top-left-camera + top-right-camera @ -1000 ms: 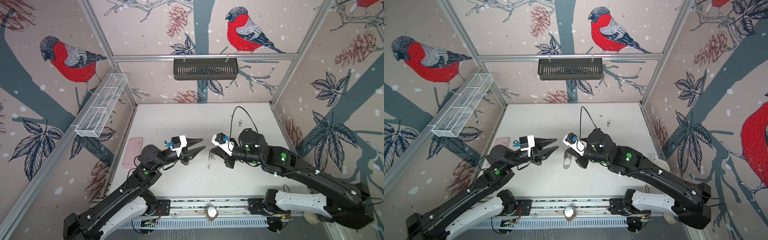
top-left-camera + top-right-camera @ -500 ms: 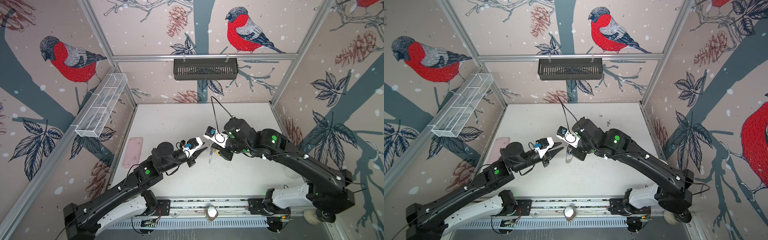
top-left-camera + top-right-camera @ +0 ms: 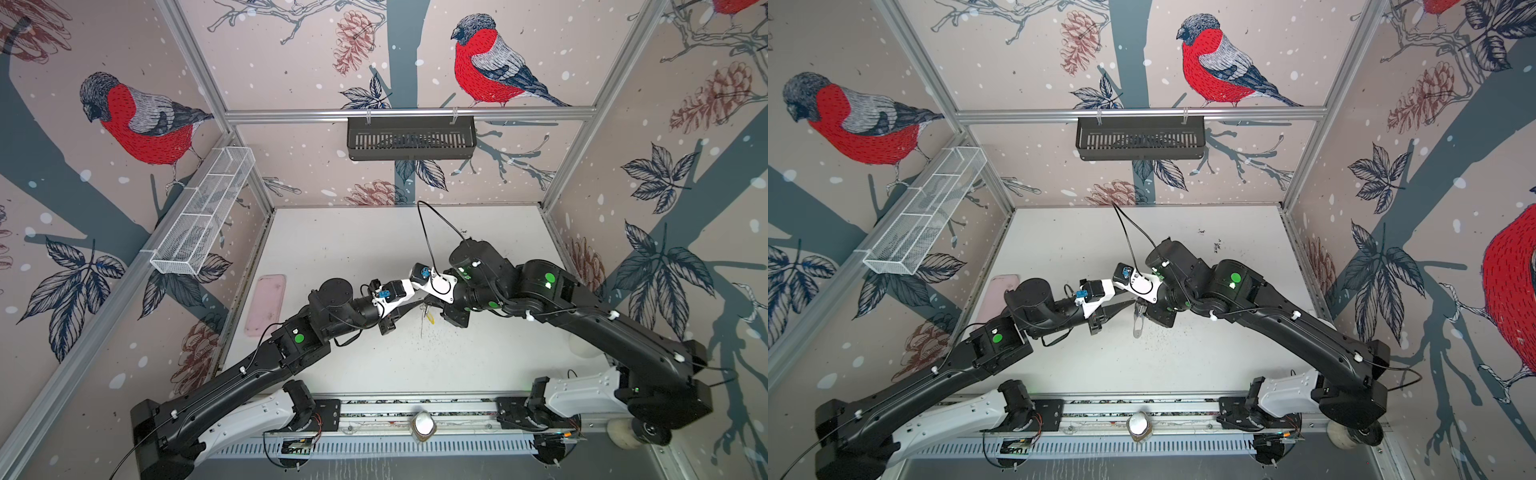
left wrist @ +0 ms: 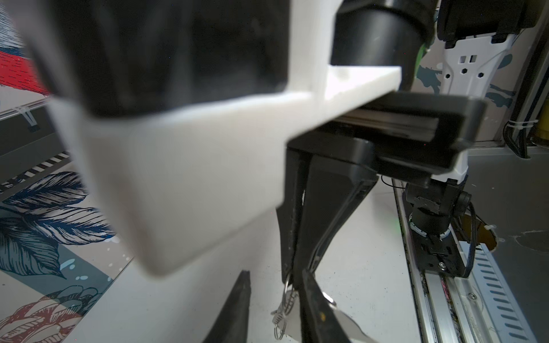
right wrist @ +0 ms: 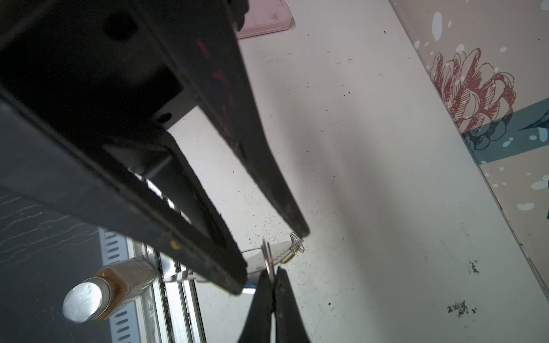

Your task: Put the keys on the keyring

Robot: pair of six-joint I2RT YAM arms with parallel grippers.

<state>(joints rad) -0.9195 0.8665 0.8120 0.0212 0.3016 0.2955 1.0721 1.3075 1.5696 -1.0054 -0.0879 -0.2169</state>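
Table [image 5: 371, 178]: white, matt, dark-speckled. Pink tray [image 3: 266, 305]: smooth plastic. Keyring [image 5: 279, 251]: thin grey metal; little rings [image 5: 297, 242] shiny wire. Left gripper [image 5: 270, 258] fingers [image 5: 257, 154]: matt black plastic, scuffed, toothed edge. Camera mount [image 4: 178, 163]: white matt plastic. Mesh basket [image 3: 199, 216], upper left: white wire.

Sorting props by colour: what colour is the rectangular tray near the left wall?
The tray is pink, clearest in a top view.
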